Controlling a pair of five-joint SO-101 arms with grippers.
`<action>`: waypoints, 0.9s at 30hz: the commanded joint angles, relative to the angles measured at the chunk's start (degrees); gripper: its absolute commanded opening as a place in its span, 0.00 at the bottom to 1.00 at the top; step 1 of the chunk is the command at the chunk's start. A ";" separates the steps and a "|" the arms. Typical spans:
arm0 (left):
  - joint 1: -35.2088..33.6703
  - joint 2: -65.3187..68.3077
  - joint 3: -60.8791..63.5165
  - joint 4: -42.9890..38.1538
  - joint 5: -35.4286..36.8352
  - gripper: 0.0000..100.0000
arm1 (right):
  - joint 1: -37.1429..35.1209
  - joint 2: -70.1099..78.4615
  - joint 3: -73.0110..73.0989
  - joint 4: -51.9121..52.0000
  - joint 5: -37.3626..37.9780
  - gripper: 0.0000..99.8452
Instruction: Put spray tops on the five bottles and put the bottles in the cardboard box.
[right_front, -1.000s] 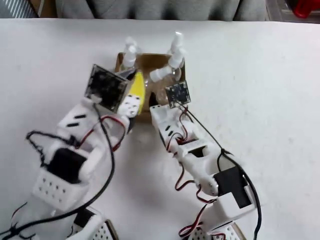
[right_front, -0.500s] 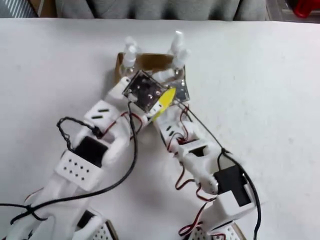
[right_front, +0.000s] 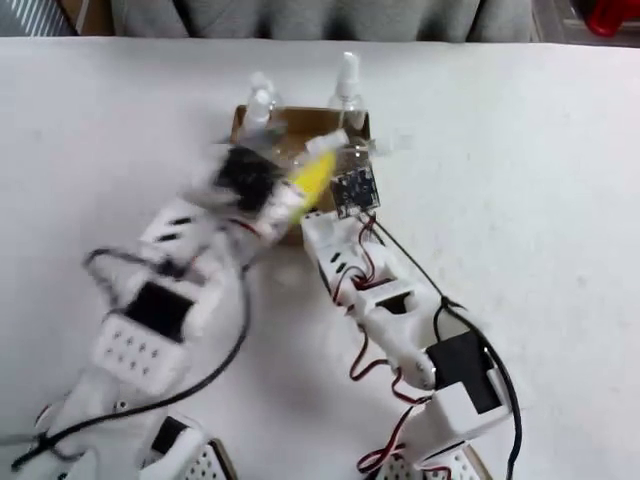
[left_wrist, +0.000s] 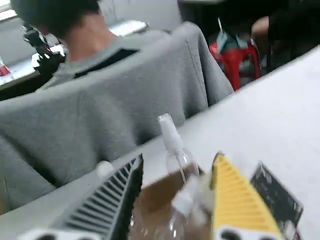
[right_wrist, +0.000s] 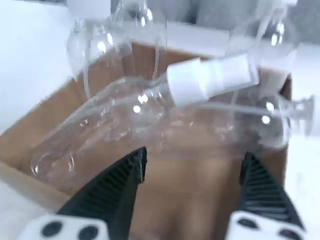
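The cardboard box (right_front: 300, 122) stands at the middle of the table. Three clear bottles with white spray tops stand upright at its far side, two (right_front: 260, 97) on the left and one (right_front: 347, 78) on the right. Another clear bottle (right_wrist: 150, 117) with its spray top on lies slanted inside the box (right_wrist: 190, 200). My right gripper (right_wrist: 194, 156) hangs open just above that lying bottle. My left gripper (left_wrist: 178, 159), with one black and one yellow finger (right_front: 315, 172), is open over the box, and a bottle's spray top (left_wrist: 170, 132) shows between its fingers.
White tabletop (right_front: 520, 150) spreads around the box on all sides. Both arms crowd the box's near side, the right arm (right_front: 350, 250) close beside the left. A person in grey sits behind the table's far edge (left_wrist: 75, 115).
The left arm moved back over the box toward its left side. The bottle that leaned up at the box's right side now lies lower inside. The right arm barely moved.
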 joint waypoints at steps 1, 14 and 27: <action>-1.19 -6.55 -3.52 3.08 1.49 0.22 | -0.04 -0.92 -0.44 -1.01 0.26 0.26; -3.30 -17.19 -3.78 14.77 1.76 0.22 | -0.13 -1.45 0.35 -1.27 0.26 0.26; -14.46 -17.63 6.95 19.25 9.93 0.22 | 0.22 -1.63 0.53 -1.10 0.70 0.26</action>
